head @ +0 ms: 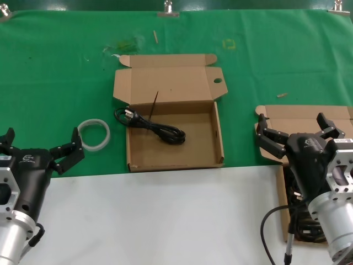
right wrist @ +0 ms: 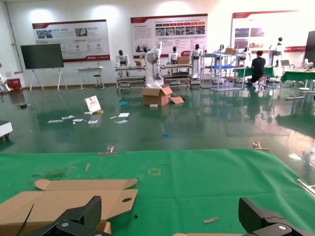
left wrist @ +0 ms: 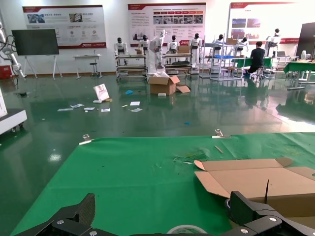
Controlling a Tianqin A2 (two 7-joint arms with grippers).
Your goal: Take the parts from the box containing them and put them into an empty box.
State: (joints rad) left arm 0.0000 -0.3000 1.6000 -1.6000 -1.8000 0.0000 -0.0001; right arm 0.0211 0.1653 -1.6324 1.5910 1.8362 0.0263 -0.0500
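The cardboard box with an oval hole in its lid (head: 165, 85) lies open at the table's middle. One looped black power cord (head: 151, 128) lies in it, its plug end at the left wall. The plain-lid box (head: 306, 115) sits at the right edge, mostly hidden by my right arm; dark cords (head: 301, 225) show in it below the wrist. My right gripper (head: 292, 126) is open and empty above that box. My left gripper (head: 43, 144) is open and empty at the left, beside the white ring. The holed lid also shows in the right wrist view (right wrist: 74, 196).
A white ring of tubing (head: 94, 134) lies on the green cloth (head: 66, 77) left of the middle box, and shows in the left wrist view (left wrist: 186, 229). A white surface (head: 165, 221) covers the near half. Small scraps (head: 282, 95) lie on the cloth.
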